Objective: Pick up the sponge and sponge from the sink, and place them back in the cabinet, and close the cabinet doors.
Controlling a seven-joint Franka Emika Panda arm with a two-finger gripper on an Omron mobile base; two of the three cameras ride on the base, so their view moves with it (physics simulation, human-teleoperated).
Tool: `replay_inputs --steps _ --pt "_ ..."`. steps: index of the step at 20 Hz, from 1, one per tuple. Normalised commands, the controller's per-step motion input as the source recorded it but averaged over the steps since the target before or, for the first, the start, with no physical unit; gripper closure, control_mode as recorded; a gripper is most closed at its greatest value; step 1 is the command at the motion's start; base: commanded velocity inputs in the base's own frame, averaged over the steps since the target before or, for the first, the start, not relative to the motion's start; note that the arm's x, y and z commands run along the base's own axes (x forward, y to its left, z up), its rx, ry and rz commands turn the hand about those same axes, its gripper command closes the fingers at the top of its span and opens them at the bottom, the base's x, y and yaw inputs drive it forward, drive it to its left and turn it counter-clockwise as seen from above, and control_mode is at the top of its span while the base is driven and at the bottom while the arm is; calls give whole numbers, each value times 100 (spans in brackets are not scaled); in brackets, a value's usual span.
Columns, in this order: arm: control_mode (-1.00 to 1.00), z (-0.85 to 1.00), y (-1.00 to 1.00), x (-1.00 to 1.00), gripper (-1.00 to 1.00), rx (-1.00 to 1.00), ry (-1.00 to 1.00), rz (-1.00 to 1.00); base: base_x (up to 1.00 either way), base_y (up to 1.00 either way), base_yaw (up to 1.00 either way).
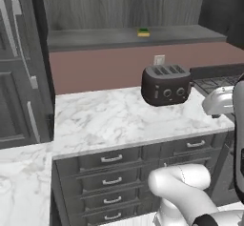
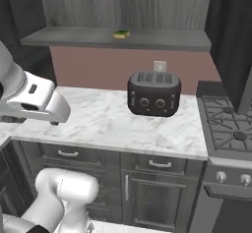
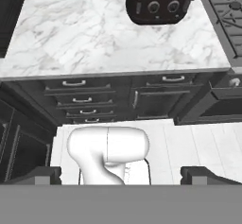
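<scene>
Here 1 sponge lies on the cabinet shelf, well apart from the released pincer.

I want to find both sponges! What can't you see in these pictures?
- Second sponge: one sponge lies on the cabinet shelf; no other to be made out.
- Sink: outside the picture edges.
- Cabinet door: left base view, cut off at the edge.
- Stove: right base view, cut off at the edge.

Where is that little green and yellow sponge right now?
The sponge lies on the cabinet shelf, above and behind the toaster, in both base views.
</scene>
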Motion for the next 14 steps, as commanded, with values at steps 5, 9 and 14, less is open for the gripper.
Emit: replay_inputs --steps 5,9,14 --pt "100 0 0 0 -100 0 0 0 -100 -16 4" --pt "100 0 0 0 -100 0 0 0 -81 -5 3" --pt "100 0 0 0 -100 0 0 0 -24 0 32"
